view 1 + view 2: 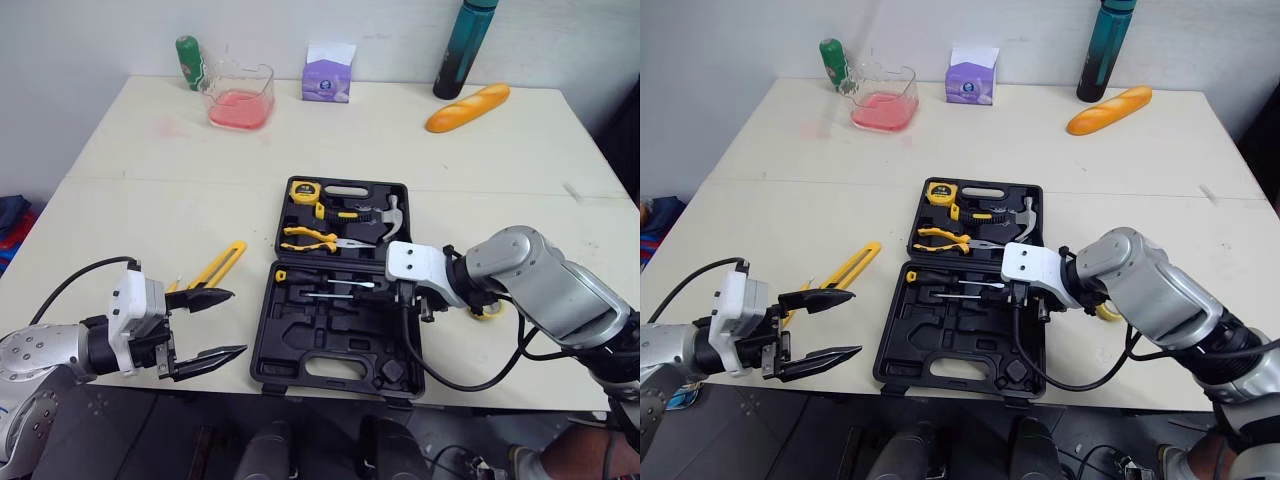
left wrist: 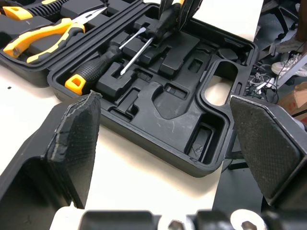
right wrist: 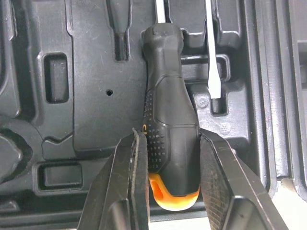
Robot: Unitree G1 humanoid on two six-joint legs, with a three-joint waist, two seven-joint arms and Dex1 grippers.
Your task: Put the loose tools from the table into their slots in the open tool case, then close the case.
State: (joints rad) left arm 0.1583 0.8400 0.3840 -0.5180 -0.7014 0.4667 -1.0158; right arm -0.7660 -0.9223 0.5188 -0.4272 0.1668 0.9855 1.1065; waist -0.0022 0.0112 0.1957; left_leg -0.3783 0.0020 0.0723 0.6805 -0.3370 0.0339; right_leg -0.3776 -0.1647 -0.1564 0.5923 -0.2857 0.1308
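In the case [image 1: 330, 345], black orange-capped screwdriver [image 3: 170, 129] clamped by right fingers [image 3: 130, 191], left fingers [image 2: 72, 139] apart

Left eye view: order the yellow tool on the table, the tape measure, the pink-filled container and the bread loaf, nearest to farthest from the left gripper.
1. The yellow tool, just beyond the left gripper.
2. The tape measure, inside the tool case.
3. The pink-filled container, far left.
4. The bread loaf, far right.

Bright, even room light falls on the pale counter [image 1: 150, 190]; shadows are soft and short. A faint sheen lies on the black tool case [image 2: 182, 105]. Close to the wrist lenses, focus softens.
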